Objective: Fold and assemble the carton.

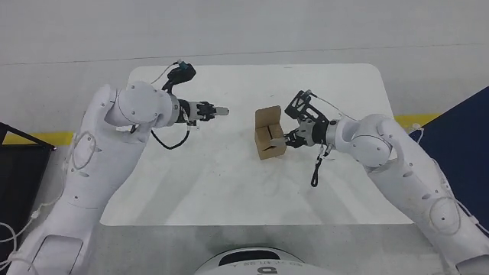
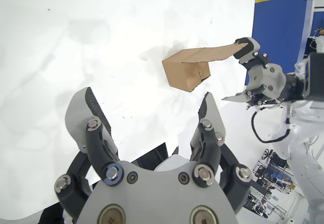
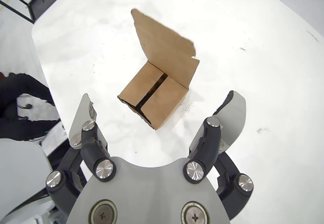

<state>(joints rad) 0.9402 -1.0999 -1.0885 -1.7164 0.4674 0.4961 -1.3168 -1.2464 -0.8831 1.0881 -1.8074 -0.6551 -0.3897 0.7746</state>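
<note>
The carton (image 1: pixel 268 132) sits just ahead of the released right tool (image 1: pixel 289 137), neither finger (image 2: pixel 245 47) touching its raised flap (image 2: pixel 215 53). The left tool (image 2: pixel 149 98), also released, hovers well apart.

White table (image 1: pixel 229 191), rounded corners, centre of the top view. Small dark specks (image 3: pixel 242 48) are scattered over its surface in the wrist views. Pale grey floor (image 1: pixel 229 15) all round. Yellow floor stripe (image 1: pixel 409 120) shows just past the table's right edge, with another stretch at far left. Blue panel (image 1: pixel 467 118) at the right edge of the frame, beyond the stripe. Black stand (image 1: pixel 17 169) at the left edge, just off the table. Cluttered workroom (image 2: pixel 273 179) at lower right of the left wrist view, far off, details too small to tell.
</note>
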